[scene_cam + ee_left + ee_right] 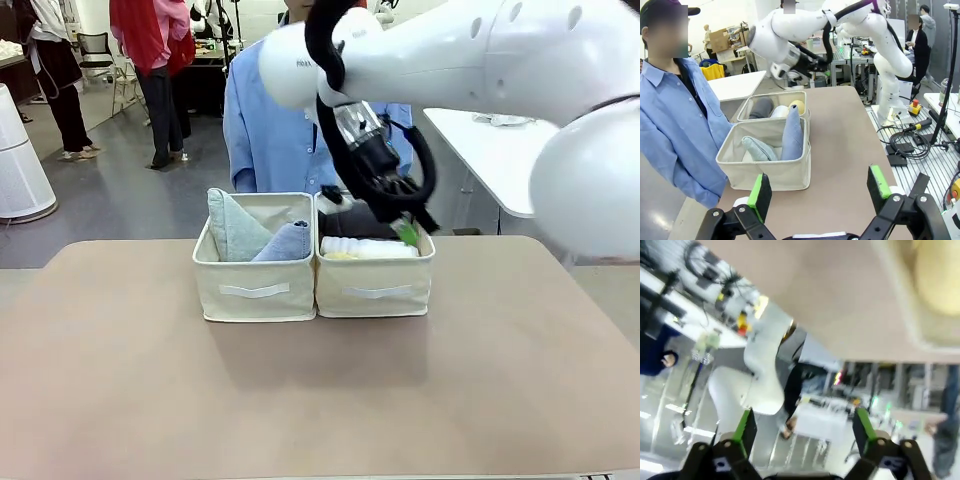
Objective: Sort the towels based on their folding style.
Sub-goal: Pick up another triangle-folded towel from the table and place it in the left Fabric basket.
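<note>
Two cream fabric bins stand side by side mid-table. The left bin holds a pale teal cone towel and a periwinkle-blue cone towel. In the right bin lie a white roll, a yellow roll and a dark grey roll. My right gripper hangs open just above the right bin's back right corner, holding nothing. Its blurred wrist view shows wide green fingers and the yellow roll. My left gripper is open and holds nothing, short of the cone bin.
A person in a blue shirt stands right behind the bins at the far edge. The beige tabletop stretches bare in front of the bins. A white table stands at the back right.
</note>
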`<action>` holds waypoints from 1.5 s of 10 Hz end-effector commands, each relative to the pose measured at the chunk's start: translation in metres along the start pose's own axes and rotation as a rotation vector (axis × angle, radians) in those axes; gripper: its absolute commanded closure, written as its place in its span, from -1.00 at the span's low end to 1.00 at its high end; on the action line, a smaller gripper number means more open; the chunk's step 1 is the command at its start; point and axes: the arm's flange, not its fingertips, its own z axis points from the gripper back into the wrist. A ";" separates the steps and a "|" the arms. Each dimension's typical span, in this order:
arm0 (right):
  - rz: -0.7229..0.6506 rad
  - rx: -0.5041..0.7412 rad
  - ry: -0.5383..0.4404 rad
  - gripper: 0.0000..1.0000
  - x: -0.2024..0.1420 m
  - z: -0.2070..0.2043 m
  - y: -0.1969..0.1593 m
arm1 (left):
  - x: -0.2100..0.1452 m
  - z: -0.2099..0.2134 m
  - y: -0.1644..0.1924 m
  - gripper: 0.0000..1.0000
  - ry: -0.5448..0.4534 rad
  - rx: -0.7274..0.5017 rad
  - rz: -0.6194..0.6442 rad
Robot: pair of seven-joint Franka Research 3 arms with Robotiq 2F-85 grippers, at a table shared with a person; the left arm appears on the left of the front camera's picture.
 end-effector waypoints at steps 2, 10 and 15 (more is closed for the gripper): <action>-0.417 -0.208 -0.482 -1.00 -0.122 0.030 0.027 | 0.002 0.001 -0.002 -1.00 -0.004 0.000 -0.001; -0.359 -0.165 -1.036 -1.00 -0.217 -0.080 0.010 | 0.002 0.001 -0.002 -1.00 -0.004 0.000 -0.001; -0.396 -0.171 -1.009 -1.00 -0.217 -0.068 0.006 | 0.002 0.001 -0.002 -1.00 -0.004 0.000 -0.001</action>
